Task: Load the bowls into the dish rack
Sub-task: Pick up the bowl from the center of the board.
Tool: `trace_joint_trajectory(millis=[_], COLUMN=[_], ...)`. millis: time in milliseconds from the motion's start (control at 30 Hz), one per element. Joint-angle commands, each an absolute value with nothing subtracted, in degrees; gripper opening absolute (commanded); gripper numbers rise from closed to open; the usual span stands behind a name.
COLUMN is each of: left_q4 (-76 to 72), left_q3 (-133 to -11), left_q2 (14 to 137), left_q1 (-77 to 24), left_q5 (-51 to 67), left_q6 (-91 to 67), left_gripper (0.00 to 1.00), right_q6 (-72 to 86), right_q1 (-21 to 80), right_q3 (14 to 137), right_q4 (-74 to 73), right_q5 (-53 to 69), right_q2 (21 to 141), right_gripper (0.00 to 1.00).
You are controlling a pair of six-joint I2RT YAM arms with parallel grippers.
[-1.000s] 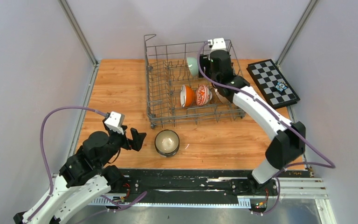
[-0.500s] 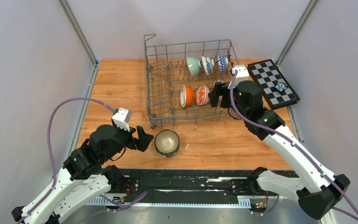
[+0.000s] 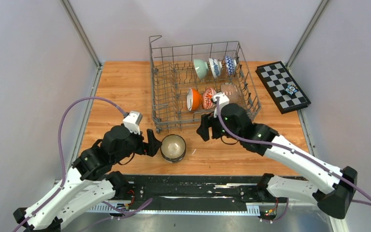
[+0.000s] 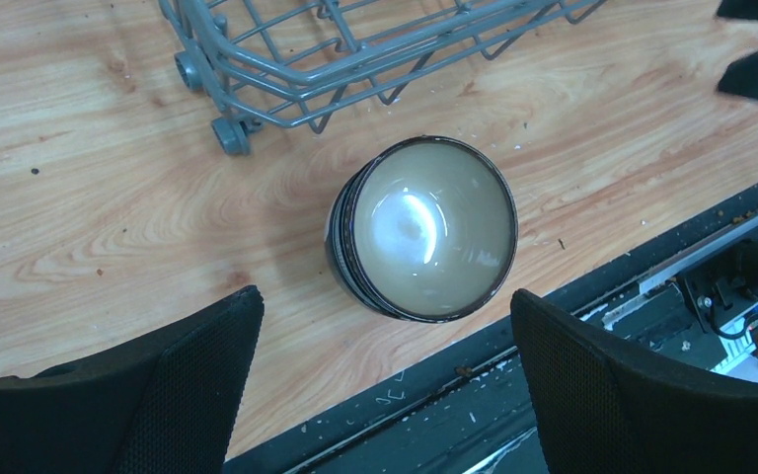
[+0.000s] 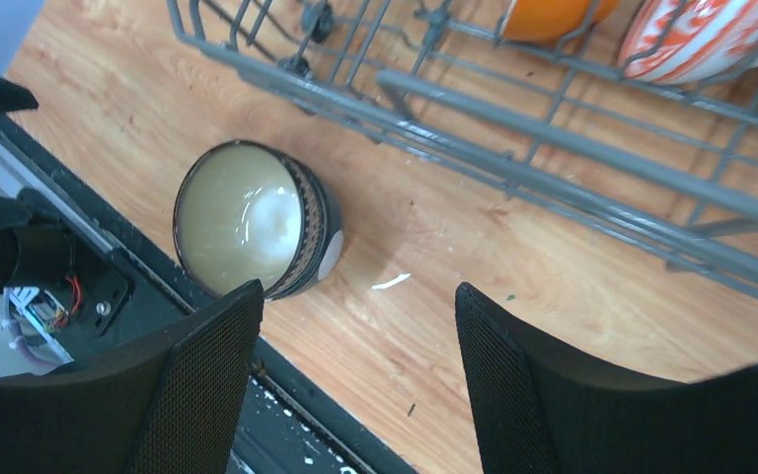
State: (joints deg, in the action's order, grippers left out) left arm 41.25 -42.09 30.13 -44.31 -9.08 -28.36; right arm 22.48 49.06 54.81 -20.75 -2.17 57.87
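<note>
Six bowls are sitting on edge between the tines of the dish rack [image 3: 171, 92]: pale green bowl [image 3: 200, 68], blue-white bowl [image 3: 215, 67] and dark blue patterned bowl [image 3: 229, 64] are lining the far row, with orange bowl [image 3: 193, 99], red-white bowl [image 3: 209, 97] and clear brownish bowl in the nearer row. One is left to load: the beige dark-rimmed bowl [image 3: 173, 146] is sitting upright on the table [image 3: 121, 92], just near of the rack's near-left corner and close to the black rail [image 3: 198, 186] at the near edge. Left gripper [image 3: 153, 143] is hovering just left of it, jaws wide and holding nothing, and its wrist view is framing the bowl between the fingers. Right gripper [image 3: 207, 130] is hanging to the bowl's right by the rack's near wall, jaws also well apart and empty. I'm reckoning one pick is pending, so it's nearly done. Risks: both arms are crowding the same bowl, and the lift is going to have to clear the rack's near wall. Chequered board [image 3: 281, 84] is lying far right, well out of the way.
</note>
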Motion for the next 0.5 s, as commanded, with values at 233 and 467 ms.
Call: trace_joint_trajectory(millis=[233,467], left_q4=[40.75,40.35], left_q3=[-40.41,-40.08], left_q2=[26.19,24.96], left_q1=[-43.86,-43.86], left_q5=[-9.13,-8.67], left_q6=[-29.26,-29.13], left_gripper=[0.97,0.97], right_q6=[26.74,28.68], right_q1=[60.83,64.16], right_q3=[58.44,61.98], right_q4=[-20.81,-20.81], right_q5=[-9.63,-12.89], right_q2=[72.01,80.28], right_gripper=[0.71,0.69])
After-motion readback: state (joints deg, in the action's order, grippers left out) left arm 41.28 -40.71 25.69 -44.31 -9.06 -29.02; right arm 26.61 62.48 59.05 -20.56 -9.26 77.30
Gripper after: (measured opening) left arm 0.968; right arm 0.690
